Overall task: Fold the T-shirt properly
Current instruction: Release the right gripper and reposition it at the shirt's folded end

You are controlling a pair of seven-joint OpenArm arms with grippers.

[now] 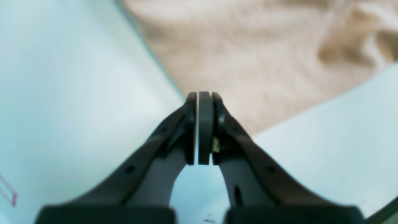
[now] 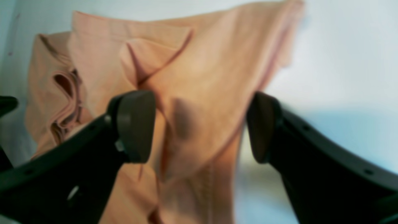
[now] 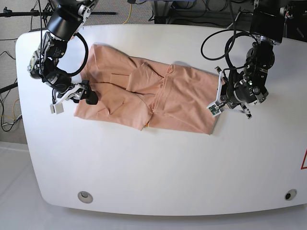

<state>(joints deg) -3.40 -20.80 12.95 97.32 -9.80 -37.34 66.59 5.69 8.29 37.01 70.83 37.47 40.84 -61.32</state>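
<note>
Salmon-pink cotton, wrinkled and partly doubled over, makes up the T-shirt (image 3: 144, 98), which lies on the white table (image 3: 158, 167) at roughly 11 o'clock from the table's centre in the base view. Its long axis runs from about 10 o'clock to 4 o'clock across that view, one end high near the far-left edge, the other end lower toward the right. Several flaps already overlap near the middle, with a raised seam line crossing the garment. The fold is judged incomplete, since the outline is irregular and the layers are loose.

The right gripper (image 2: 199, 124) stands at the 9 o'clock end of the garment. Its jaws are spread wide, one on each side of a loose edge of cloth, gripping nothing. In the right wrist view the fabric extends away from the claw toward 12 o'clock, so this arm is the nearer one to that end.

The left gripper (image 1: 200, 127) stands at the 3 o'clock end, just beside the hem. Its pads are pressed together with no cloth visible between them. In the left wrist view the shirt lies ahead at 12 to 1 o'clock, apart from the tips, with bare table beneath.

The coming move is judged to depend on the wide claw closing on the edge it straddles, then carrying it along the long axis.
</note>
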